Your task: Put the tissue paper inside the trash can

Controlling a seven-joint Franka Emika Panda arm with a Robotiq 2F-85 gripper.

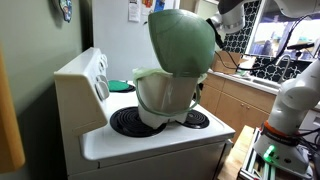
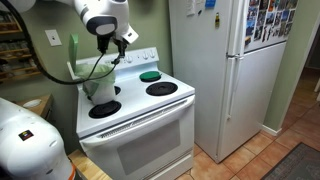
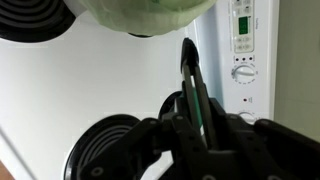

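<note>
The trash can [image 1: 165,95] stands on the white stove [image 1: 150,140], a cream round bin with its big dull-green domed lid [image 1: 182,40] tipped up open. In an exterior view it sits at the stove's back-left [image 2: 100,88]. My gripper [image 1: 218,28] hangs beside the raised lid, just above the bin [image 2: 122,42]. In the wrist view its two dark fingers [image 3: 187,60] are partly open, with a narrow gap seen between them; the bin's light-green bag shows at the top left. The tissue paper is out of view.
Black coil burners [image 3: 100,150] lie around the bin. The stove's control panel [image 3: 243,40] rises at the back. A green round thing [image 2: 150,76] rests on a back burner. A white fridge [image 2: 215,70] stands beside the stove, wooden cabinets [image 1: 240,100] beyond.
</note>
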